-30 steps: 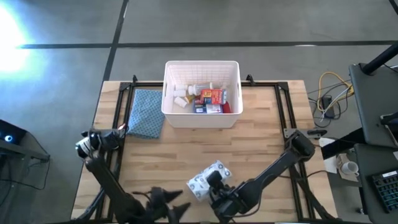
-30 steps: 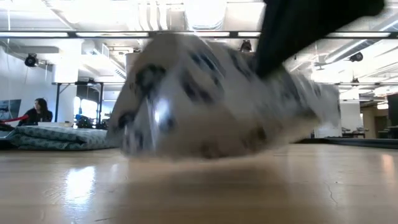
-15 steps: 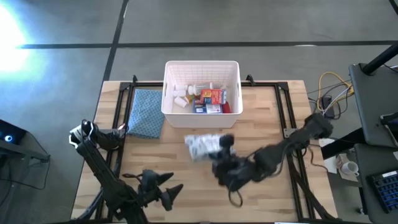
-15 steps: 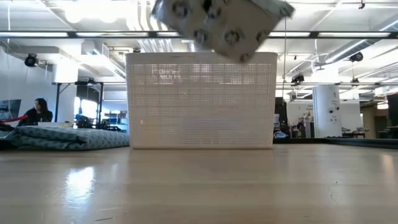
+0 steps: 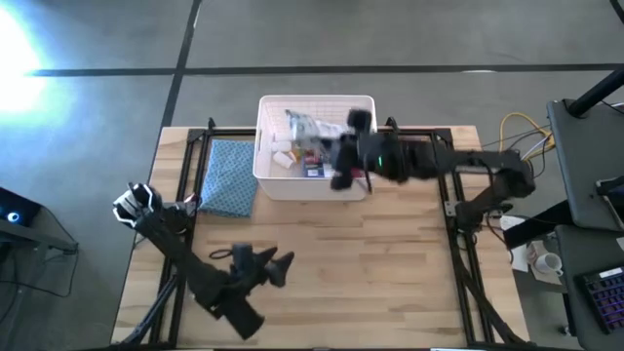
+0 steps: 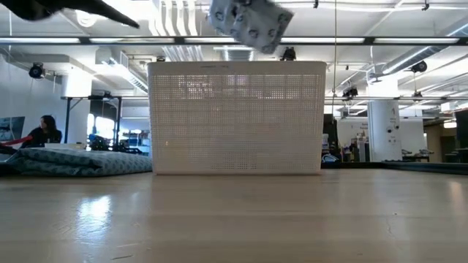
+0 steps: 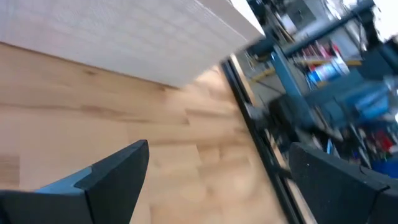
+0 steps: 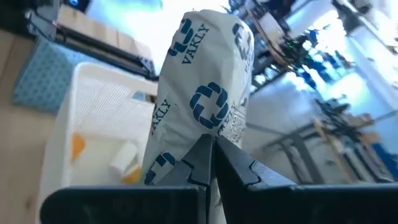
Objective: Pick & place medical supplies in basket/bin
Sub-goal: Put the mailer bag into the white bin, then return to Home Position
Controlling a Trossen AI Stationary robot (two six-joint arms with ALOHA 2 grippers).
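Note:
The white bin [image 5: 317,185] stands at the table's far middle and shows in the low view [image 6: 238,117]. In it lie white bottles [image 5: 283,151], a red-orange box [image 5: 330,151] and a blue-white box [image 5: 322,171]. My right gripper [image 5: 327,146] is shut on the grey-white pack [image 5: 307,127] with blue cross prints, above the bin's opening. The pack also shows in the low view [image 6: 248,22] and the right wrist view [image 8: 202,93]. My left gripper [image 5: 268,263] is open and empty over the table's near left part. My right gripper pinches the pack's near end [image 8: 202,140] between its two fingers. The fingers reach roughly level from the table's right side. The pack is lifted clear above the bin's rim and sticks out beyond the fingertips [image 8: 227,162].
A blue patterned cloth [image 5: 229,175] lies on the table left of the bin. Black frame rails [image 5: 190,185] run along the table's left and right sides. Bare wood [image 5: 390,273] fills the near half. A person [image 6: 47,130] sits far off in the room.
My right gripper has carried the pack from the table's near edge up and toward the far edge, to above the bin. The pack has been lifted clear of the table. My left gripper has moved a little toward the far edge.

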